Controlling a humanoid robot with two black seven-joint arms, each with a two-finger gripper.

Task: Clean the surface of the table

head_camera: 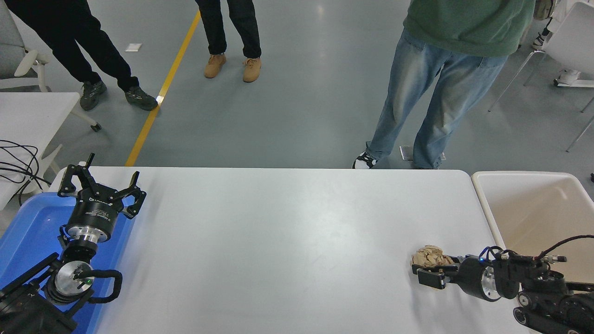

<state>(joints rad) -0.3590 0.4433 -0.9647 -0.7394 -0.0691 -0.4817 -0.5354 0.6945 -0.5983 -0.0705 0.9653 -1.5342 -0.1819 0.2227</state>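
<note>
Cam setup: single head view, high, robot's side.
Faces fwd and down over table surface (287,232); floor beyond at top; arms enter bottom corners. Mid-range; no 2nd view to overlap.

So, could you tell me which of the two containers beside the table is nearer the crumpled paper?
The cream bin at the table's right end; the blue tray sits far left, under the parked left gripper.
</note>
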